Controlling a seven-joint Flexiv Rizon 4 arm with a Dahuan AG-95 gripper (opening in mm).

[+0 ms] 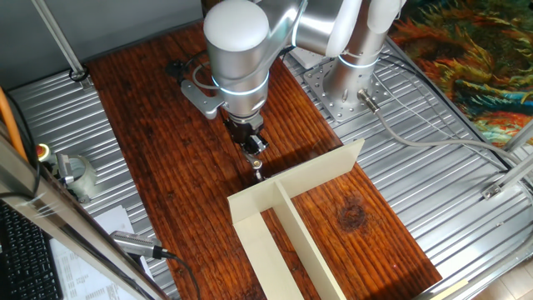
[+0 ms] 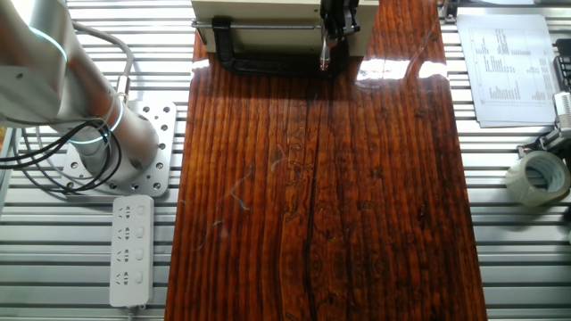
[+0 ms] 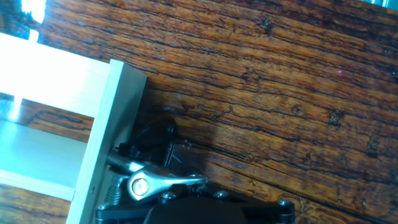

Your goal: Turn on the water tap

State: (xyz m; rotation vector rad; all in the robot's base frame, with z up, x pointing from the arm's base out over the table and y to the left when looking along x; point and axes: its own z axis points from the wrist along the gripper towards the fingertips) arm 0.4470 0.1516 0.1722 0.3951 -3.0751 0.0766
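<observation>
The arm's black two-finger gripper hangs just above the tiny silver metal water tap; its fingers have been told to close. A good turn likely means squaring on the thin lever and sweeping gently. The tap stands beside the cream divider wall, in a black C-clamp.

Dark red-brown wooden board gleams under glare at its far edge. Around it, ribbed metal tabletop; a white power strip just left, printed paper right.
</observation>
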